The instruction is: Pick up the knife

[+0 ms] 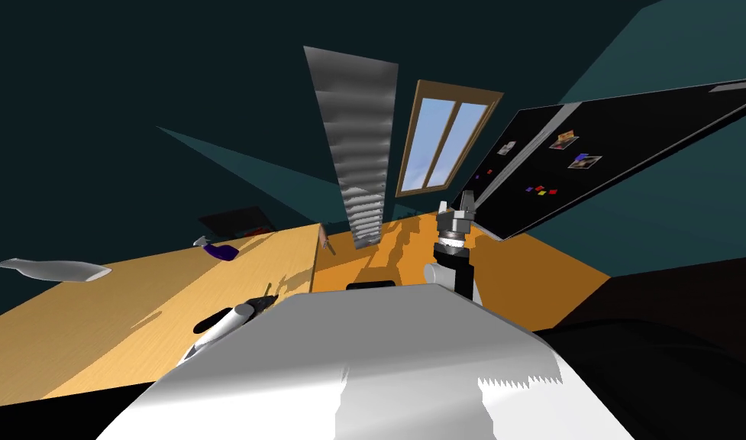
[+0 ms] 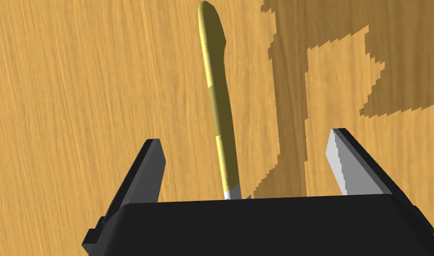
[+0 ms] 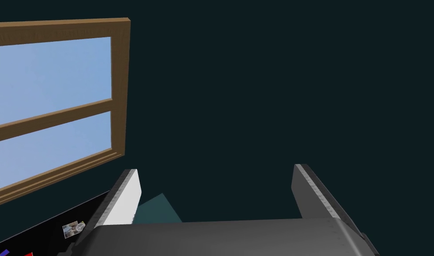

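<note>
My left gripper (image 2: 244,138) hovers low over the wooden tabletop (image 2: 78,89), fingers spread, with the knife (image 2: 218,98) lying between them. Its long axis runs straight away from the gripper - pale blade end nearest, yellowish handle farthest. My right gripper (image 3: 214,171), also spread, is raised well apart - the left is nearer.

A light wooden worktop (image 2: 78,89) spreads beneath my left tool (image 2: 244,138); a small purple object (image 1: 220,250) lies well apart from it.
</note>
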Motion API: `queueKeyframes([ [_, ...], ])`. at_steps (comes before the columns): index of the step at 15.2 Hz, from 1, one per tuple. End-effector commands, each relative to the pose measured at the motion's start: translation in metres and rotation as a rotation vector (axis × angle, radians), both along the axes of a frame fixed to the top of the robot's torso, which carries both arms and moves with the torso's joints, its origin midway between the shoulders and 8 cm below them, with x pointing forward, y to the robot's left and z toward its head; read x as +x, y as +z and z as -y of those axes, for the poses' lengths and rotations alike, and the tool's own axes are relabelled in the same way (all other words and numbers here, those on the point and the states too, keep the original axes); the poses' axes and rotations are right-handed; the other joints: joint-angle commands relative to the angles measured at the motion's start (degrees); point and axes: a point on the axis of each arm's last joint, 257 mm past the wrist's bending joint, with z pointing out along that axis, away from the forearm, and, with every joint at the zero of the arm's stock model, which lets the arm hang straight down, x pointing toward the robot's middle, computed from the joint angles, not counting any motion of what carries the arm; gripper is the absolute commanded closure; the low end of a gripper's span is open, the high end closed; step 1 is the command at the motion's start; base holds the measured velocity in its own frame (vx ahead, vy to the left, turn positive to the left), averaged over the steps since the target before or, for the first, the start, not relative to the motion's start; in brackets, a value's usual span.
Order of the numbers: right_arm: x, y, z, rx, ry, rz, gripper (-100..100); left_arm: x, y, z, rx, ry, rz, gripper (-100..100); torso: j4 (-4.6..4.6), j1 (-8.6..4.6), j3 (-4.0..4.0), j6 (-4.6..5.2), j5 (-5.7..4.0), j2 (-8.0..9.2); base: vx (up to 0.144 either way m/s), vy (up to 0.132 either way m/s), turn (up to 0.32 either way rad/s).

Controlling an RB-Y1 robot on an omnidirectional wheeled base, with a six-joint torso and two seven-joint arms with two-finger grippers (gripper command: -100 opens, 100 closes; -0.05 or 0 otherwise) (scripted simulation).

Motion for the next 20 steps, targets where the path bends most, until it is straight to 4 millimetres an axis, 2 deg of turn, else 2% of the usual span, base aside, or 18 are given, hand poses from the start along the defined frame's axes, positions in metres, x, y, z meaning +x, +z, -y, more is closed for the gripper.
queueKeyframes([
  [1,0.0,0.0,0.0,0.0,0.0,0.0,0,-0.013,0.0,-0.003,-0.013,0.008,-0.024,-100,0.0,0.0,0.0,0.0,0.0,0.0,0.128,-0.007,0.022],
  [3,0.0,0.0,0.0,0.0,0.0,0.0,0,-0.032,-0.001,-0.008,-0.034,0.023,-0.061,-100,0.01,-0.01,0.04,0.01,-0.01,0.08,0.114,-0.004,0.022],
  [4,0.0,0.0,0.0,0.0,0.0,0.0,0,-0.032,-0.001,-0.008,-0.034,0.023,-0.061,-100,0.02,-0.01,0.04,0.0,-0.01,0.08,0.1,-0.007,0.024],
  [9,0.0,0.0,0.0,0.0,0.0,0.0,0,-0.078,-0.002,-0.014,-0.088,0.062,-0.143,-100,0.03,-0.01,0.08,0.0,0.0,0.14,0.11,-0.003,0.038],
  [17,0.0,0.0,0.0,0.0,0.0,0.0,0,-0.135,-0.005,-0.009,-0.173,0.115,-0.236,-100,0.05,0.01,0.14,0.0,0.0,0.26,0.1,-0.001,0.045],
  [18,0.0,0.0,0.0,0.0,0.0,0.0,0,-0.141,-0.006,-0.008,-0.183,0.121,-0.245,-100,0.06,0.02,0.15,0.0,0.01,0.28,0.076,0.011,0.056],
  [19,0.0,0.0,0.0,0.0,0.0,0.0,0,-0.131,-0.005,-0.01,-0.168,0.114,-0.232,-100,0.06,0.05,0.16,0.0,0.01,0.28,0.045,0.007,0.024],
  [20,0.0,0.0,0.0,0.0,0.0,0.0,0,-0.138,-0.01,-0.009,-0.175,0.139,-0.231,-100,0.07,0.05,0.19,0.02,0.02,0.34,-0.012,0.005,-0.118],
])
